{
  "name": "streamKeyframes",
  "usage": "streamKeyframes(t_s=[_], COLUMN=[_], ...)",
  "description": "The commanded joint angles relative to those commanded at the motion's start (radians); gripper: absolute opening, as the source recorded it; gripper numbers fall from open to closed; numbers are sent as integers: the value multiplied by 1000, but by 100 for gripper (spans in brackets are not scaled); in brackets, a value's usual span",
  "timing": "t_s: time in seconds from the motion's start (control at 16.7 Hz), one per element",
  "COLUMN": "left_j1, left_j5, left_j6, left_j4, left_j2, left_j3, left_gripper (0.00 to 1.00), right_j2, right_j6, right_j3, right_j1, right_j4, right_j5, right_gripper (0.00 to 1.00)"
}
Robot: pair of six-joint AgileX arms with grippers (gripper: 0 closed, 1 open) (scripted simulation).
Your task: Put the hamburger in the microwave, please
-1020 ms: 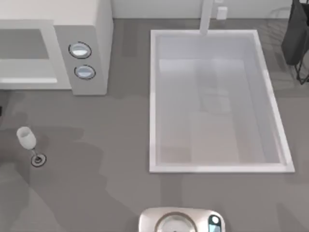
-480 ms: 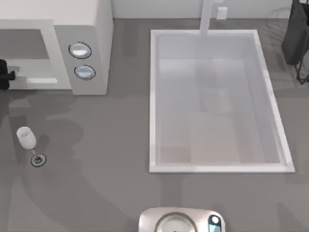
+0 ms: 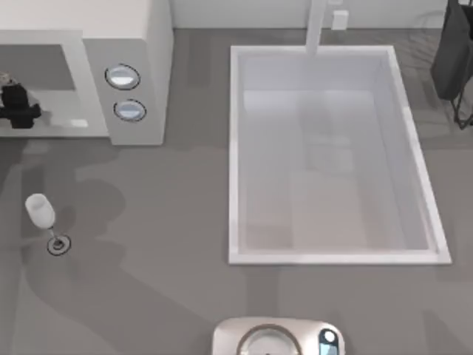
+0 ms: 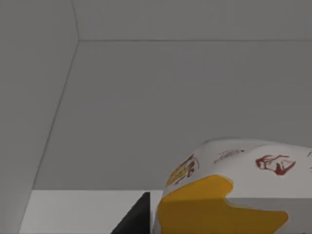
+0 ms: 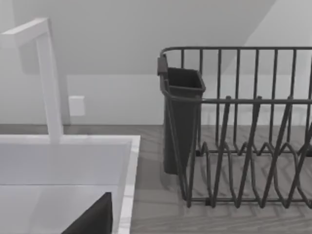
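Grey worktop (image 3: pixel 170 222) ran under everything, with the white microwave (image 3: pixel 140 44) at its far left, door open and grey cavity showing. Just at that opening was the left gripper (image 3: pixel 18 103), a dark shape poised over the white ledge at the mouth. From the left wrist view the hamburger (image 4: pixel 234 190) sat close under the camera, cream with dark red and yellow markings, facing the cavity's grey walls; I could not tell whether the jaws were clenched on it or released.

To the right lay the white sink (image 3: pixel 329 151), nothing in its basin, a white tap (image 3: pixel 318 26) at its far edge. A dark dish rack (image 5: pixel 239 131) stood at the far right. A wine glass (image 3: pixel 41 214) stood near left, and a silver scale (image 3: pixel 277 336) at the near edge.
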Motion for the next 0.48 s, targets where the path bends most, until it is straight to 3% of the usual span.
streamKeyframes(t_s=[0.48], left_j1=[-4], left_j5=[-7], left_j6=[-1], left_j4=[-43], left_j2=[53], left_j3=[67], left_gripper=[0], right_j2=[0], right_j6=[0], right_j3=[0], right_j1=[0], right_j4=[0], right_j5=[0], right_gripper=[100])
